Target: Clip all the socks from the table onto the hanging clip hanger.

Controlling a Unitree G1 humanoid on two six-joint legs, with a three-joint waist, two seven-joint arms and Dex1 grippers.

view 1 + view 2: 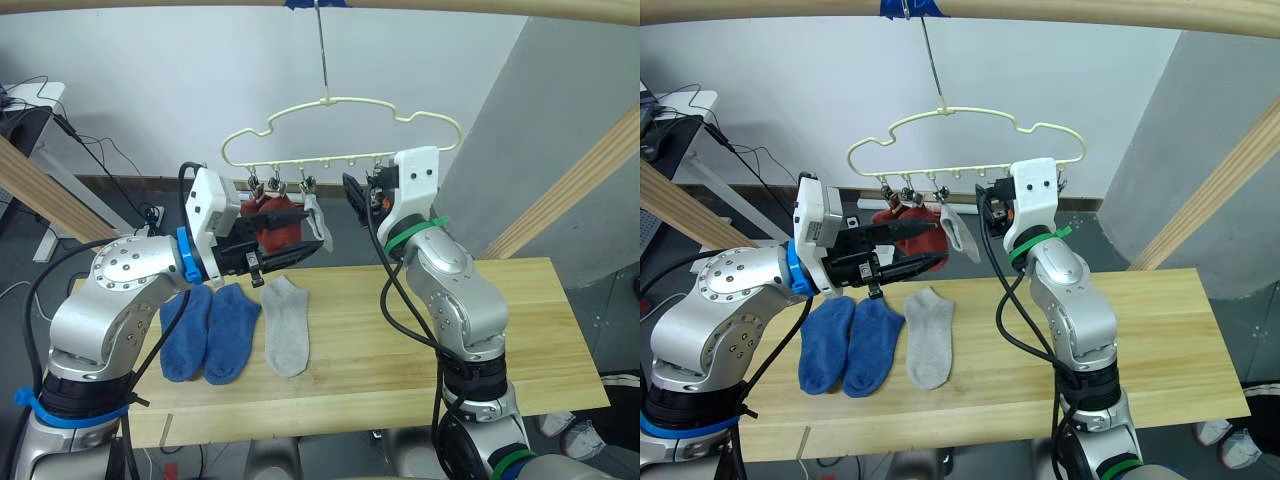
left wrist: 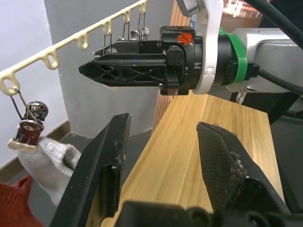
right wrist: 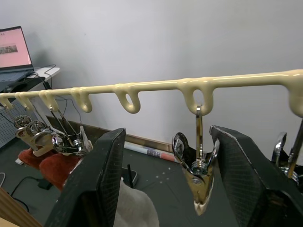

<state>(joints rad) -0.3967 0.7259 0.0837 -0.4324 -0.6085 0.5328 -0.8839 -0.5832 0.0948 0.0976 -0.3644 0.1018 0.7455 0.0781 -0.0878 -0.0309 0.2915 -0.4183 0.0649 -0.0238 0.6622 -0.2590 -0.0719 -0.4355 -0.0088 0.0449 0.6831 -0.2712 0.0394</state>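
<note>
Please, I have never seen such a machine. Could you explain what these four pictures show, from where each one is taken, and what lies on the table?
This is a humanoid robot with two arms. Two pictures come from cameras in its head, two from its wrists. Its left gripper and right gripper are both open and hold nothing. On the table lie two blue socks and one grey sock. Above hangs a cream clip hanger; two red socks and one grey sock are already clipped on it. The right gripper is raised beside an empty clip.

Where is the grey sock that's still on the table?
In the left eye view the light grey sock lies flat on the table, on the robot's left half, just right of the two blue socks and below the clip hanger.
</note>
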